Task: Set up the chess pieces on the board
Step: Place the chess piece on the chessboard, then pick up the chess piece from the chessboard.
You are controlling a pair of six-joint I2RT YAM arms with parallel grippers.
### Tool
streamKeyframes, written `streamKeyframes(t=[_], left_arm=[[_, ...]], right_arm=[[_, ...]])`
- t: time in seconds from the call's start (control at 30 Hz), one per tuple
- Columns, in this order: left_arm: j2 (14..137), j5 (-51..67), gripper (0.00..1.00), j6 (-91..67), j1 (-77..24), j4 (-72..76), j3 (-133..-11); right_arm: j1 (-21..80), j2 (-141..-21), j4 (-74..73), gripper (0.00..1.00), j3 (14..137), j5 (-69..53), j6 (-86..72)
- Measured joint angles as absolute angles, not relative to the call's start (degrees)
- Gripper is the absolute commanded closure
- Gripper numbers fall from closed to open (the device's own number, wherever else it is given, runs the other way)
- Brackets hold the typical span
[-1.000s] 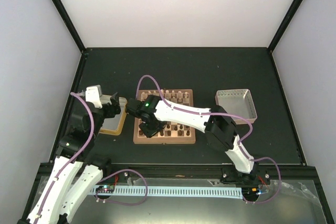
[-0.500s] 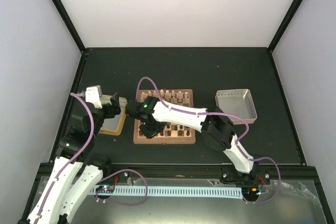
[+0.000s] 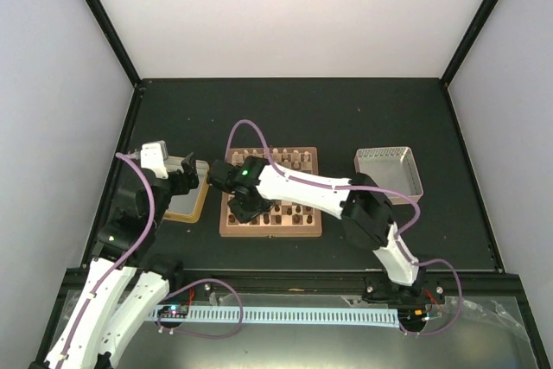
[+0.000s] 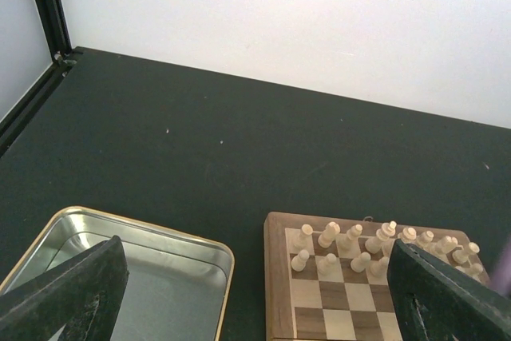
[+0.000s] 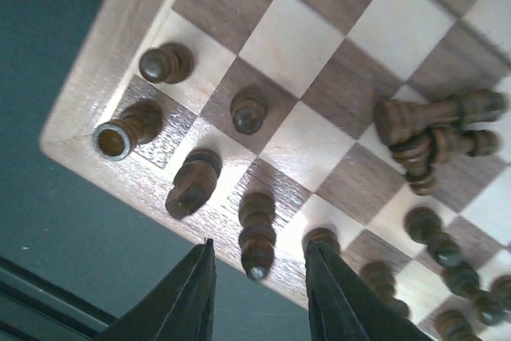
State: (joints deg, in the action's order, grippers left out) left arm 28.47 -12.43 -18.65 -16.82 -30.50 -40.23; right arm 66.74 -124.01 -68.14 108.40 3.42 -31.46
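The board (image 3: 259, 232) lies mid-table, with pale chess pieces (image 4: 351, 242) along its far rows. My right gripper (image 5: 258, 245) hovers over the board's near left corner (image 5: 96, 129), open. A dark bishop (image 5: 257, 229) stands between its fingers, which do not touch it. Beside it stand a dark rook (image 5: 120, 135), a knight (image 5: 192, 183) and two pawns (image 5: 249, 111). Several dark pieces (image 5: 435, 129) lie toppled in a heap further along. My left gripper (image 4: 254, 245) is open and holds nothing, above the gap between tray and board.
A gold-rimmed metal tray (image 3: 186, 210) sits left of the board, shown bare inside in the left wrist view (image 4: 152, 285). A grey box (image 3: 389, 173) stands to the board's right. The right arm (image 3: 302, 186) stretches across the board.
My right gripper has gone from shut to open, letting go of the dark bishop at the board's near left edge. The left arm has not moved.
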Motion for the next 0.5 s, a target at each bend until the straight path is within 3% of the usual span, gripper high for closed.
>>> streamKeyframes(t=[0.3,0.5], left_arm=[[28.49,-11.22,0.04,-19.31,-16.82,-30.39,-40.23],[29.43,-7.75,0.06,-19.03,-16.82,-29.58,-39.83]], right_arm=[[60.51,-105.19,-56.49,0.59,91.81,6.46,-38.06],[54.52,-104.86,-51.03,0.59,85.32,6.22,-39.88]])
